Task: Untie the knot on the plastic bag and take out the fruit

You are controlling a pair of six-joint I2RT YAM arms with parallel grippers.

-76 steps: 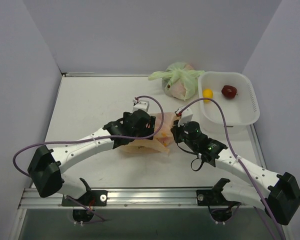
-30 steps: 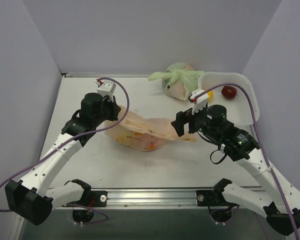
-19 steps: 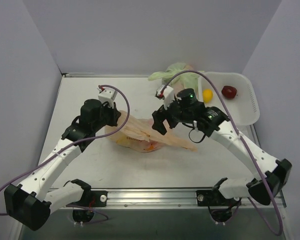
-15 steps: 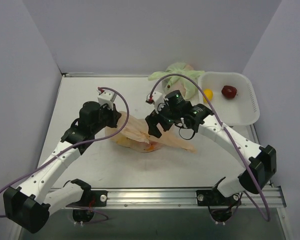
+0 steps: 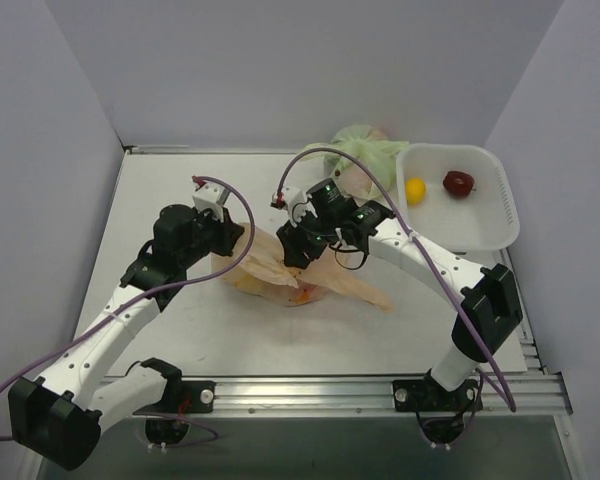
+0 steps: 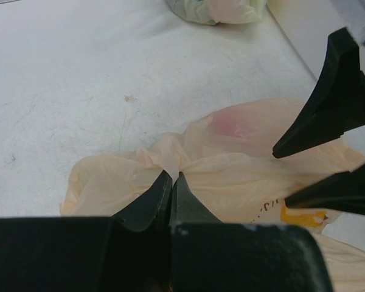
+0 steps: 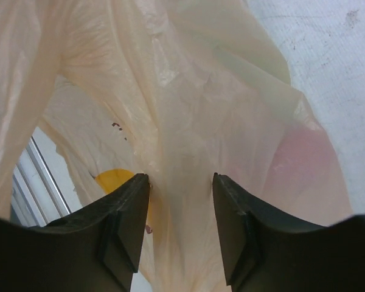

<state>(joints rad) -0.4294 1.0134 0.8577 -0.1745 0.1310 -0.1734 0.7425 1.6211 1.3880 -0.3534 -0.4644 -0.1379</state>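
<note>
We see the plastic bag point(image 5: 265, 278) lying crinkled near the middle of the bench. The left gripper point(image 6: 171, 182) has its jaws squeezed together on a bunched-up bit of the bag, at the end nearer the bench's left edge (we cannot tell if that bunch is the knot). The right gripper point(image 7: 179, 182) is over the middle of the bag, reaching in from the right side. Its jaws are apart, and a fold of the thin film sits between them. Through the film we see a pink fruit point(image 6: 231, 125) inside the bag. A white basket point(image 5: 495, 215) sits in the far right corner of the bench. A yellow fruit point(image 5: 415, 188) and a red fruit point(image 5: 458, 183) lie in it, apart from each other. A green bag point(image 5: 365, 150) sits at the far edge, just beside the basket.
</note>
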